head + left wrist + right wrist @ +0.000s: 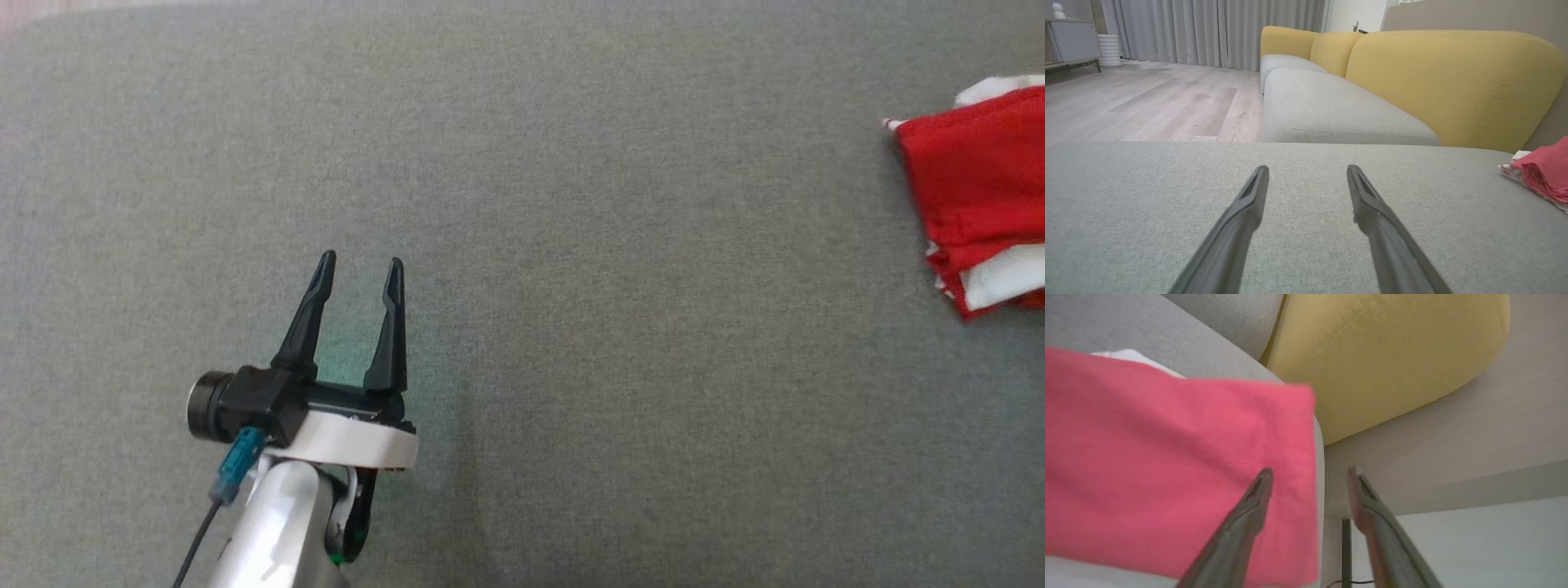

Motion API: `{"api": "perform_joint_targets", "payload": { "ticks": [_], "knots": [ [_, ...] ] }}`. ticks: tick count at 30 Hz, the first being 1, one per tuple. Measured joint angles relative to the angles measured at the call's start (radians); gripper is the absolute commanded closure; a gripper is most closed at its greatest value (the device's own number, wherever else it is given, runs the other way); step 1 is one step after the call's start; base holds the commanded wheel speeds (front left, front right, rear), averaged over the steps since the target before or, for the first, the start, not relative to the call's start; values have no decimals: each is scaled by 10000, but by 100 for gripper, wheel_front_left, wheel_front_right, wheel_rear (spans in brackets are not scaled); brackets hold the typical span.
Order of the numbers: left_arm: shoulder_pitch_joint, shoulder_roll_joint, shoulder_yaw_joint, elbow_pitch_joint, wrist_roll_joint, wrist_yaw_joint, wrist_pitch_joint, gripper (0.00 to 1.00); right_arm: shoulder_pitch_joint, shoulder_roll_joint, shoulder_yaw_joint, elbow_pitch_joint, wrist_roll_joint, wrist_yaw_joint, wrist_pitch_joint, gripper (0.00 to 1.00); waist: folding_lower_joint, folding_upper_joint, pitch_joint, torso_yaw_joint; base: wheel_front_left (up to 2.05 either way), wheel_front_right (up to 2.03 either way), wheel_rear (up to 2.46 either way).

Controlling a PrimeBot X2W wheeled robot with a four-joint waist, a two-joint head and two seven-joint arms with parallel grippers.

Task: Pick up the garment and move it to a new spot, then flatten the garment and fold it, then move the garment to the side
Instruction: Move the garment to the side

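The garment (980,188) is red with white parts, folded into a small stack at the far right edge of the grey cushion (571,245). It also lies at the right edge of the left wrist view, garment (1545,173). My left gripper (361,268) stands open over bare cushion at the lower left, far from the garment; its fingers (1241,220) hold nothing. In the right wrist view my right gripper (1309,473) is open just above the garment (1167,457), one finger over the red cloth's edge, the other past the cushion's side. Nothing is between its fingers.
A yellow sofa back (1453,81) and more grey seat cushions (1331,110) lie beyond the work cushion. Wooden floor (1147,102), grey curtains (1208,28) and a low cabinet (1073,41) are farther off. Beside the cushion's right edge is a wall and pale floor (1474,539).
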Motion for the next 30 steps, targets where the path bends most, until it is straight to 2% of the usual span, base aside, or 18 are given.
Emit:
{"api": "perform_joint_targets", "payload": {
  "ticks": [6,14,17,24,30],
  "knots": [
    [83,0,105,31,2,25,0,0,402,750,-541,-953,-291,0,40,0,0,0,-584,-132,0,0,0],
    [810,2,470,8,123,63,0,0,1138,2316,-1141,-2671,92,0,-639,0,-2,1,-1702,-279,0,0,0],
    [1039,6,683,-59,121,63,0,0,1429,3126,-1415,-3189,405,0,-1049,0,-2,1,-2092,-310,0,0,0],
    [1711,10,890,-299,207,69,0,0,2858,5450,-1668,-4220,1118,0,-2282,0,-3,1,-2833,-351,0,0,0],
    [2015,15,1012,-713,104,232,0,0,4158,6696,-1812,-4529,1707,0,-3611,0,-1,1,-3017,-276,0,0,0]
  ]
}}
